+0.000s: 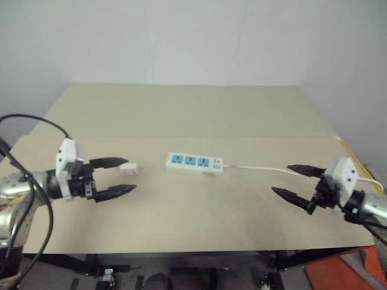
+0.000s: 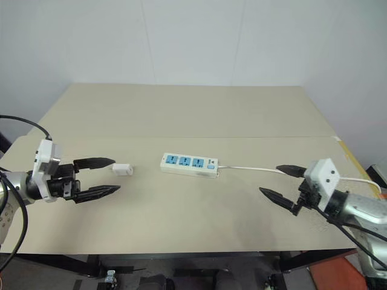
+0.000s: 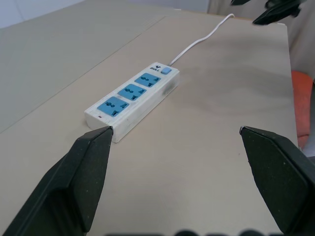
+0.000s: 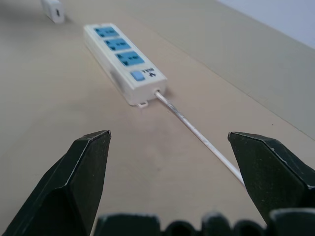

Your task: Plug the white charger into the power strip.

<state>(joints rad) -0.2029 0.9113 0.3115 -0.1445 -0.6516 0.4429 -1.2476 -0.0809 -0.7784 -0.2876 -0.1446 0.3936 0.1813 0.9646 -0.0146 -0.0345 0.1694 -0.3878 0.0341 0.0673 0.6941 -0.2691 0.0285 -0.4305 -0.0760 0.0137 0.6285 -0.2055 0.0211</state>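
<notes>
Both the left gripper (image 2: 104, 177) and right gripper (image 2: 283, 182) gape empty; the white charger (image 2: 123, 169), probably light, could skid from the power strip (image 2: 189, 164) mid-tabletop (image 2: 193, 115).

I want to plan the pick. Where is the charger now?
In the right eye view the charger lies on the table, left of the power strip and apart from it, just past the open left gripper.
</notes>
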